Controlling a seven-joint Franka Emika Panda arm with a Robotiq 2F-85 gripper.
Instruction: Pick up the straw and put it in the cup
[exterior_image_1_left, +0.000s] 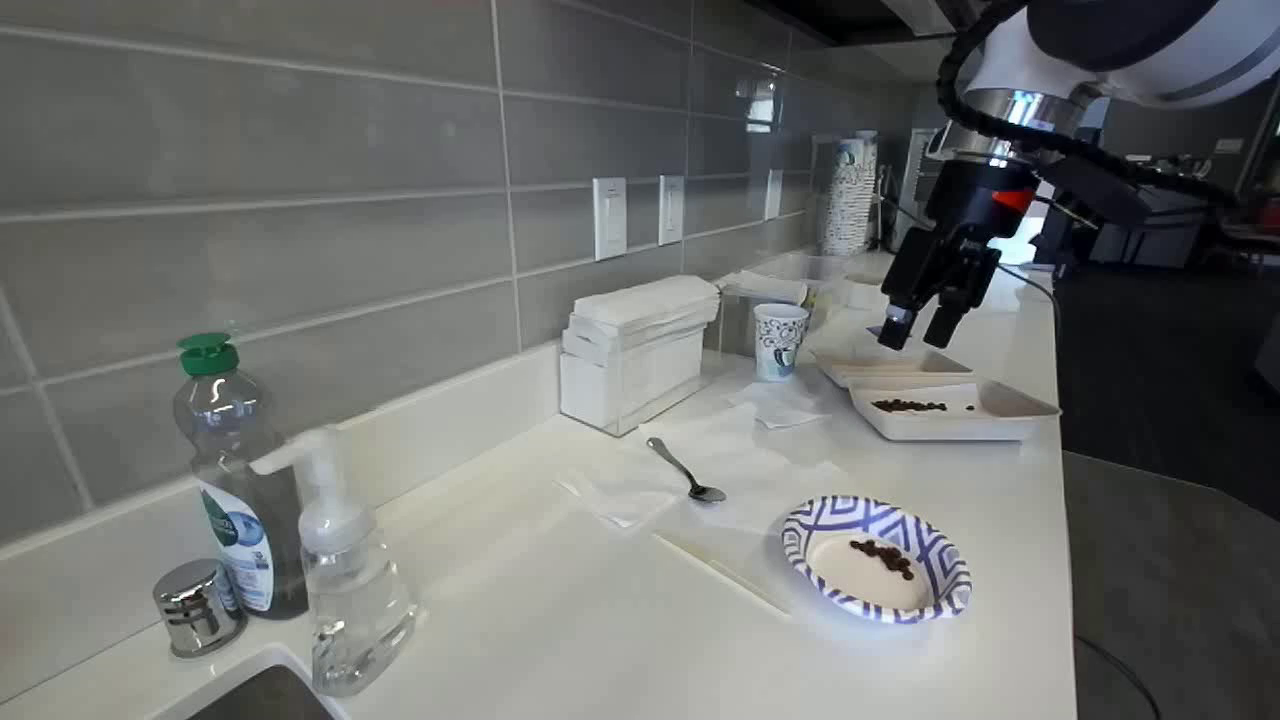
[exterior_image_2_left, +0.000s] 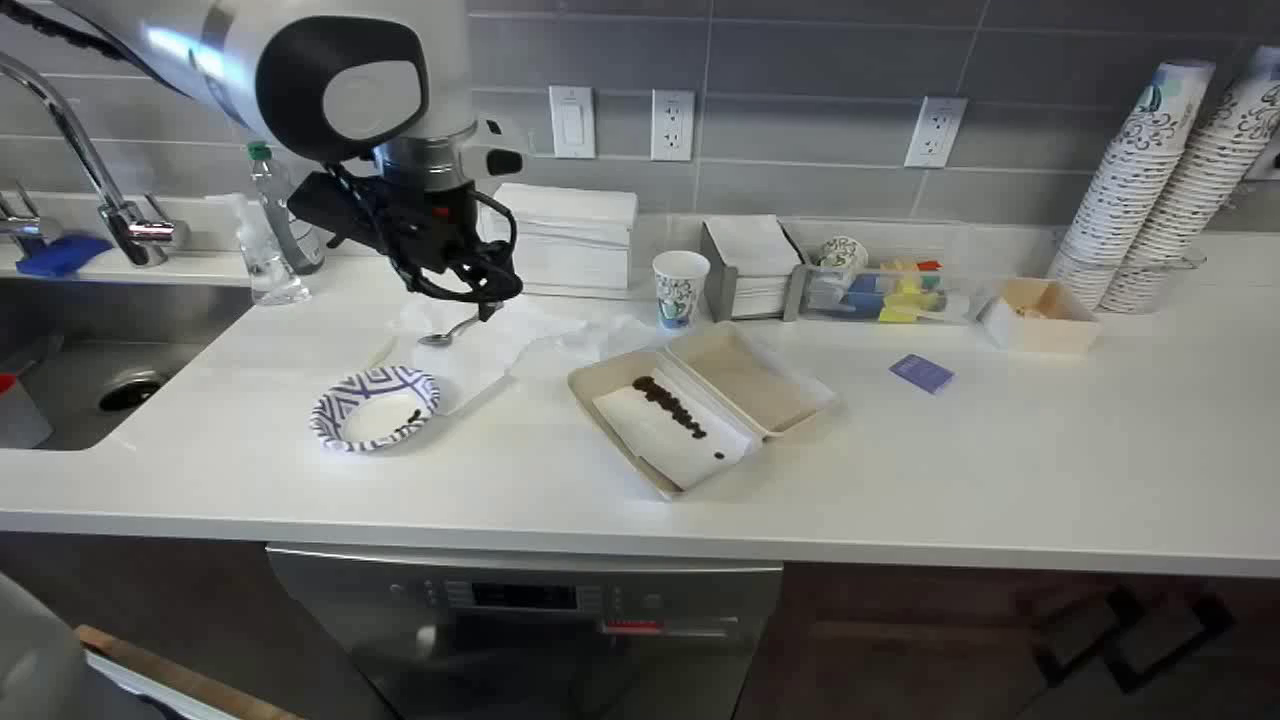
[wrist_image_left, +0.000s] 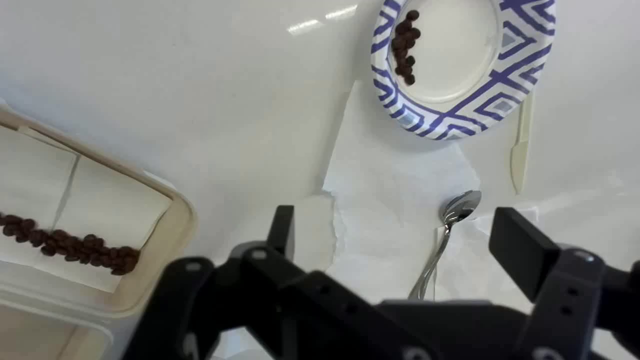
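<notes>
The cup (exterior_image_1_left: 778, 345) is a small white paper cup with a blue-green pattern, upright beside the napkin box; it also shows in an exterior view (exterior_image_2_left: 677, 290). A thin pale stick (exterior_image_1_left: 720, 573) lies on the counter beside the patterned bowl; in the wrist view it looks like a pale knife (wrist_image_left: 521, 145), partly hidden by the bowl. No plain straw can be made out. My gripper (wrist_image_left: 392, 222) is open and empty, above the counter and pointing down. It also shows in both exterior views (exterior_image_1_left: 916, 338) (exterior_image_2_left: 487, 311). A metal spoon (wrist_image_left: 457, 207) on napkins lies below, between the fingers in the wrist view.
A blue-and-white paper bowl (exterior_image_1_left: 940, 560) holds dark beans. An open takeout box (exterior_image_1_left: 960, 430) with more beans stands nearer the counter edge. The white napkin box (exterior_image_1_left: 640, 365) stands by the wall. A soap dispenser (exterior_image_1_left: 345, 590) and green-capped bottle (exterior_image_1_left: 240, 500) stand near the sink.
</notes>
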